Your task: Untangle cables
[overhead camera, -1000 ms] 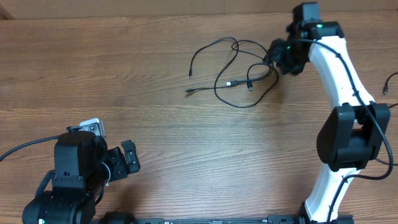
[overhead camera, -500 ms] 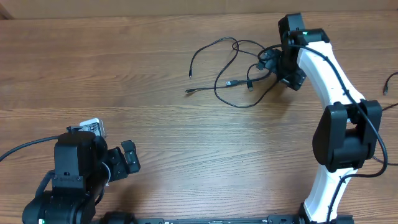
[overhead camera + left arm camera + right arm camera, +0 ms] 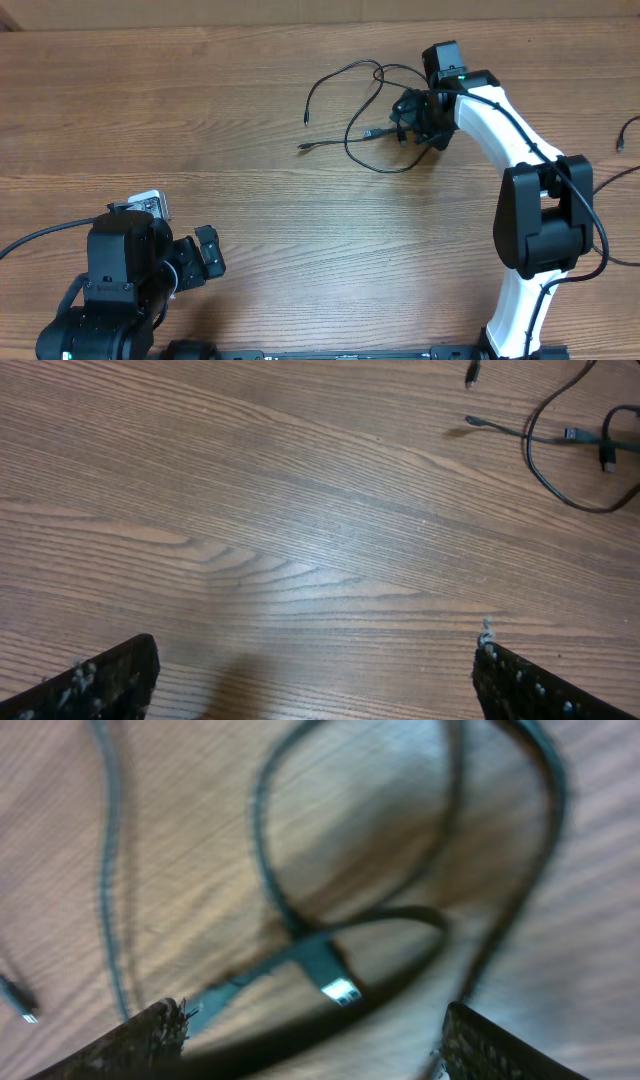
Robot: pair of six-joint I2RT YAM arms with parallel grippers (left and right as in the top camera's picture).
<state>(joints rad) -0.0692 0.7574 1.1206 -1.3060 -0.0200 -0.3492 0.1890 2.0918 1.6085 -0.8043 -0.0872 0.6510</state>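
Cables (image 3: 372, 133) lie in one loose tangle on the wooden table (image 3: 200, 120), upper middle of the overhead frame, a bit right of centre. Black loops cross each other, and two strand ends trail off to the left of the bunch.

Right gripper (image 3: 408, 112) is down at the right edge of the tangle, white arm curving in from the lower right. The wrist view is blurry, but the claw is spread wide. One finger (image 3: 150, 1035) is at lower left and the other at lower right, with nothing pinched. A loop and a plug (image 3: 335, 985) with a silvery tip lie on the wood in the gap between them. Cannot tell if the fingers touch any strand.

Left gripper (image 3: 200, 255) sits at lower left of the overhead frame, well apart from the tangle. Its claw is also spread wide over bare wood, holding nothing. Its wrist view catches the cables only in the upper right corner (image 3: 530, 450).
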